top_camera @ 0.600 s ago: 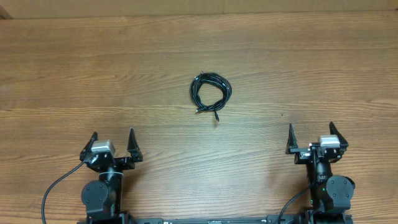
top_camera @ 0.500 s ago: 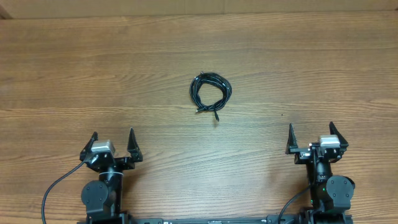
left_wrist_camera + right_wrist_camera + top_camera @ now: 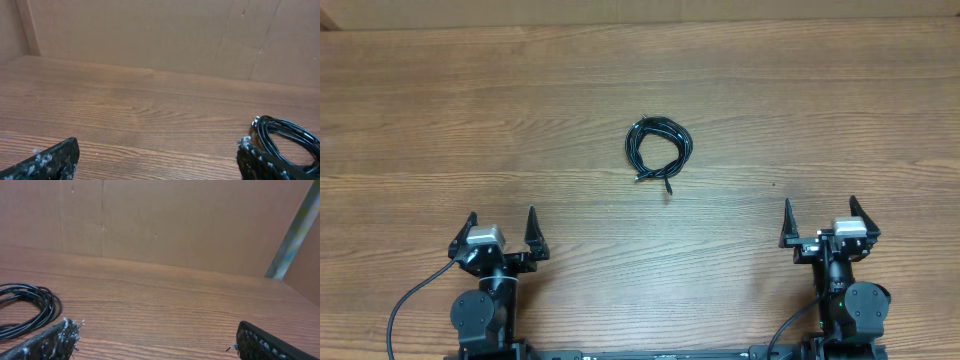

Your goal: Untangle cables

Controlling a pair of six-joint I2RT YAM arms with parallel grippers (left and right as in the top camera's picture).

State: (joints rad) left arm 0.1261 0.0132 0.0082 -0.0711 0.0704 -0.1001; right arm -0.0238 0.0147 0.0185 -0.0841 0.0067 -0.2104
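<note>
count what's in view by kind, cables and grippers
cable bundle: 1 (black, coiled; separate cords inside cannot be counted)
grippers: 2, the left gripper and the right gripper, both open and empty
total: 3

The left end effector (image 3: 501, 226) and right end effector (image 3: 820, 216) are matt black. Each has two tapering fingers (image 3: 531, 228) that narrow to sharp points. Just behind the fingers sits a small silver-grey block (image 3: 483, 236), and behind that a round black joint housing (image 3: 473, 312). A thin black wire (image 3: 392, 335) trails from the side of each arm. A tiny green light (image 3: 841, 301) glows on the right arm. Seen close, the finger pads (image 3: 50, 162) are dark and flecked with pale fuzz near their tips.
</note>
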